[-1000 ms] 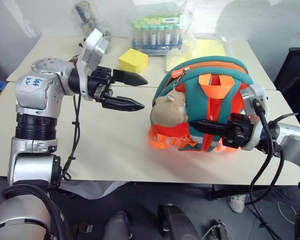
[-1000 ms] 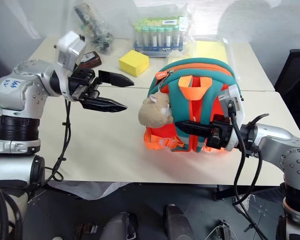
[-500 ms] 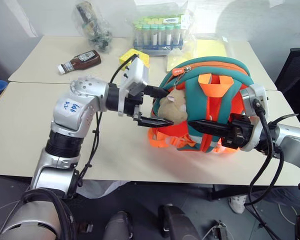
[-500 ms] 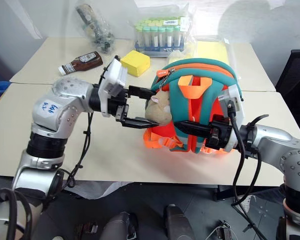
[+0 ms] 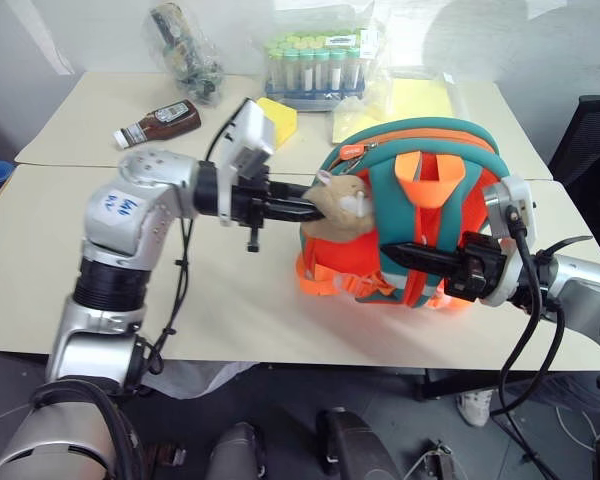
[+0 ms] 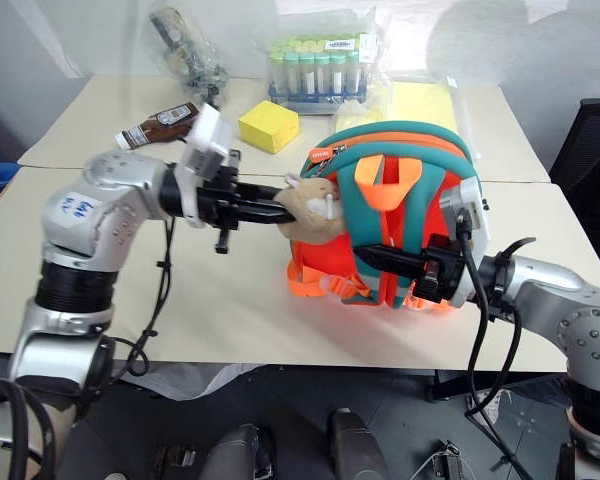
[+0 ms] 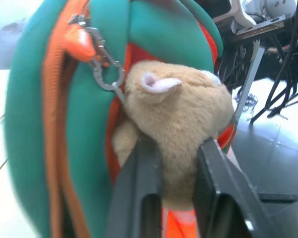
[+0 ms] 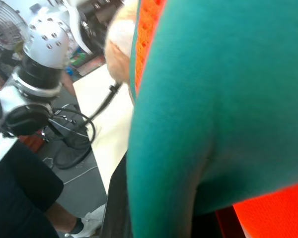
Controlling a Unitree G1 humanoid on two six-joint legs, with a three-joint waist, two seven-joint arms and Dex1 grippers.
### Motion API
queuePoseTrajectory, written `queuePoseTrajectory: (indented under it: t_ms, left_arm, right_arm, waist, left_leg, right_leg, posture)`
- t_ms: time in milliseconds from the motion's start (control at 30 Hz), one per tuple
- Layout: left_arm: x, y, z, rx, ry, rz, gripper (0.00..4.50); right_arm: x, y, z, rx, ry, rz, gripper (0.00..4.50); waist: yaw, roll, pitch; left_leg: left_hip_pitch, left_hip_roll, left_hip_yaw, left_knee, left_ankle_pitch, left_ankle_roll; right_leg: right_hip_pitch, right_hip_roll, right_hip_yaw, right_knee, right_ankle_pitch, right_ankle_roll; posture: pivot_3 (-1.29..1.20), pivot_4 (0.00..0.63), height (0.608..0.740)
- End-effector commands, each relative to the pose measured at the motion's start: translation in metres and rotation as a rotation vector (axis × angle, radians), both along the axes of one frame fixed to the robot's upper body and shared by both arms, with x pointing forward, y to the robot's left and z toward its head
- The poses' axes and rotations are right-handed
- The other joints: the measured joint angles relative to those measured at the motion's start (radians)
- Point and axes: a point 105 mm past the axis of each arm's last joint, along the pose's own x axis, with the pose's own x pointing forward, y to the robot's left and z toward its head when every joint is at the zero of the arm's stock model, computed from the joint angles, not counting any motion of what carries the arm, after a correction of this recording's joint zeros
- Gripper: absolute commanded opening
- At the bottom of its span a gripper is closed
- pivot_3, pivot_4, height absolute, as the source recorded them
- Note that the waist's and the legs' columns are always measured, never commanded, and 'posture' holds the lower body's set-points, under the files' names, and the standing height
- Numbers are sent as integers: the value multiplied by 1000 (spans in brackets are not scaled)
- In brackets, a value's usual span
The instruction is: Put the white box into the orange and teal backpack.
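Left gripper (image 7: 176,163) is clamped on the tan plush toy (image 7: 176,116) that hangs by a metal clip from the orange and teal backpack (image 5: 410,205); in the left wrist view I can see both black fingers (image 7: 141,193) pressed against the toy's sides, squeezing it between them. Its arm reaches in level from the side, so I read the hold as a handle on the bag's front rather than an interest in the toy itself.

On the other side, my right gripper (image 5: 405,252) has its jaws together on one of the teal straps (image 5: 435,215), low across the back of the bag, with the right wrist view pressed close against teal fabric. With both holds in place the backpack stands upright on the counter (image 5: 230,300), pinned from two sides, which I judge is meant to steady it and perhaps pull the mouth apart. The zip line along the top looks closed or nearly so from here; I cannot tell whether there is an opening yet.

As for the white box, I can't pick it out among what lies on the counter. Behind the bag sit a yellow block (image 6: 268,126), a rack of capped tubes (image 5: 315,70) in a clear bag, and a brown sauce bottle (image 5: 160,122) lying on its side, all well apart from both grippers.
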Motion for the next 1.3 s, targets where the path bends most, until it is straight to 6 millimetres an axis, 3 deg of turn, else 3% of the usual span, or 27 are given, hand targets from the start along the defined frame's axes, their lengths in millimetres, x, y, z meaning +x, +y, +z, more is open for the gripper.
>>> queuePoseTrajectory:
  t_ms: [33, 133, 200, 400, 533, 567, 600, 700, 800, 867, 1033, 1067, 1167, 1300]
  left_arm:
    - [18, 36, 19, 14, -57, 108, 254]
    - [35, 61, 7, 104, -79, 193, 254]
    - [44, 67, -15, 197, -118, 225, 254]
    - [39, 40, -95, 441, -242, 98, 254]
    - [34, 19, -120, 476, -294, 43, 254]
    - [34, 17, -119, 453, -275, 52, 254]
    - [34, 16, -117, 421, -248, 65, 250]
    - [33, 24, -99, 290, -107, 100, 1133]
    - [27, 50, -73, 170, 32, 141, 2076]
    - [23, 66, -60, 130, 71, 166, 2702]
    - [8, 112, -15, 15, 150, 249, 4179]
    - [4, 119, -6, 4, 143, 265, 4482]
    - [-4, 135, 16, -60, 141, 294, 4482]
    - [5, 137, 20, -99, 81, 364, 4482]
  right_arm:
    - [-7, -9, 14, 3, -70, -13, 0]
    - [-8, -16, 11, -5, -61, -36, 0]
    - [-7, -18, 9, -7, -61, -49, 0]
    - [-3, -18, 6, -14, -70, -60, 0]
    - [2, -19, 3, -42, -78, -72, 0]
    - [3, -20, 2, -50, -76, -79, 0]
    - [5, -21, 2, -61, -78, -92, 297]
    - [2, -30, -1, -121, -83, -102, 1238]
    - [-16, -53, 2, -227, -102, -81, 2268]
    - [-23, -73, 7, -266, -97, -105, 2925]
    - [-46, -147, 36, -324, -60, -245, 4493]
    - [-48, -159, 42, -320, -59, -283, 4500]
    - [-50, -182, 52, -311, -71, -361, 4500]
    - [-47, -187, 45, -278, -75, -384, 4500]
  waist:
    - [1, 0, 0]
    - [1, 0, 0]
    - [3, 0, 0]
    - [8, 1, -1]
    - [14, 0, -1]
    - [16, 0, -1]
    - [19, 1, -1]
    - [25, 1, -1]
    - [27, 1, -1]
    - [27, 1, -1]
    - [25, 1, -1]
    - [23, 1, -1]
    - [21, 1, -1]
    - [20, 1, -1]
  left_leg:
    - [0, 0, 0, 0, 0, 0]
    - [0, -1, 0, 0, 0, 0]
    - [1, -1, 1, 0, 0, 0]
    - [0, -1, 2, 1, -1, 2]
    - [-1, -1, 1, 1, -1, 2]
    - [-1, -1, 1, 1, -1, 2]
    - [0, -1, 1, 1, -1, 3]
    - [0, -1, 1, 1, -2, 3]
    - [-2, -1, 1, 1, -2, 3]
    - [-3, 0, 0, 1, -2, 3]
    - [0, -2, 1, 2, -2, 3]
    - [1, -2, 1, 1, -2, 3]
    - [3, -2, 2, 1, -2, 5]
    - [5, -2, 2, 0, -2, 4]
  right_leg:
    - [0, 0, 0, 0, 0, 0]
    - [0, 0, -1, 0, 0, 0]
    - [0, 0, -1, -1, 0, 0]
    - [0, -2, 0, -2, 0, 0]
    - [0, -2, 0, -1, 0, 0]
    - [0, -1, 0, -1, 0, 0]
    - [0, -1, 0, -1, 0, 0]
    - [0, -1, 0, -1, 0, 0]
    - [0, 0, -1, -1, 0, 0]
    - [-1, -1, -2, -2, 0, 0]
    - [1, 0, -3, -1, 0, 0]
    - [1, 1, -3, -1, 0, 1]
    - [3, 1, -4, -2, 0, 1]
    - [4, 1, -3, -1, 0, 1]
  posture:
    - [0, 150, 740]
    - [0, 150, 740]
    - [0, 150, 740]
    - [0, 150, 740]
    - [0, 150, 740]
    - [0, 150, 740]
    - [0, 150, 740]
    - [0, 150, 740]
    - [0, 150, 740]
    - [0, 150, 740]
    - [0, 150, 740]
    - [0, 150, 740]
    - [0, 150, 740]
    - [0, 150, 740]
